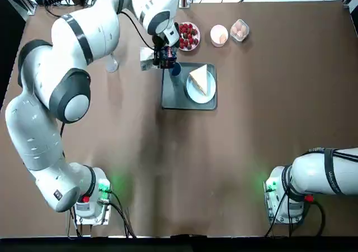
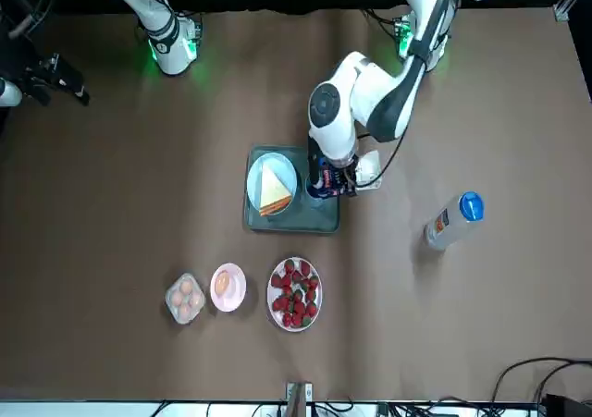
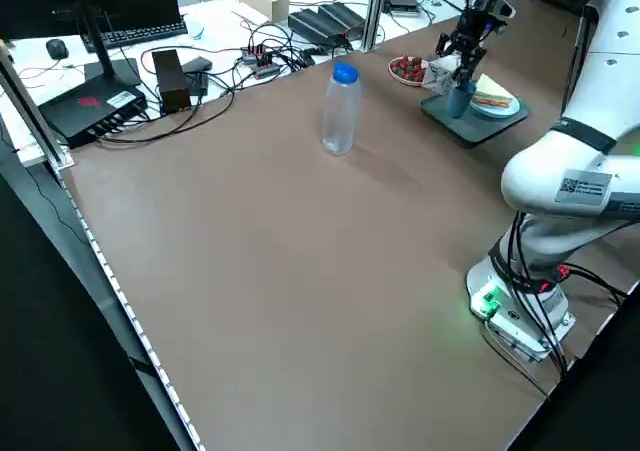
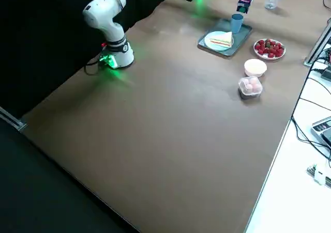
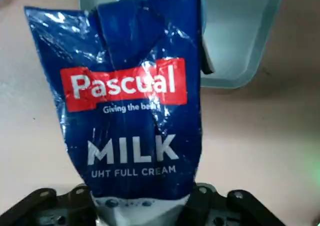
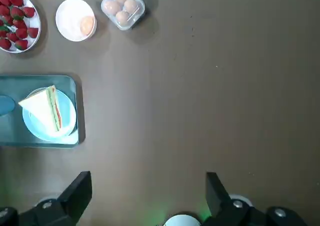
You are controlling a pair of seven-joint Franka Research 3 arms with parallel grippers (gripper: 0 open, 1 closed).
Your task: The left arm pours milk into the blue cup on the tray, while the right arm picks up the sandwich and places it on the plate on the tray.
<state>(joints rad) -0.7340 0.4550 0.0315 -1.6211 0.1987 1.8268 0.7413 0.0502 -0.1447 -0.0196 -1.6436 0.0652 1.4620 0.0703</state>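
From left to right in the top view, a clear bottle [image 1: 112,63] stands on the table (its cap is blue). Next, the left gripper [image 1: 166,57] grips the milk carton [image 5: 135,110], tipped toward the blue cup [image 4: 237,24], at the tray's left side. On the right half of the tray [image 1: 172,99], the sandwich [image 1: 199,79] lies on the light-blue plate [image 1: 202,98]. Well to the right, the right gripper [image 6: 149,182] hangs over the table, fingers apart and empty.
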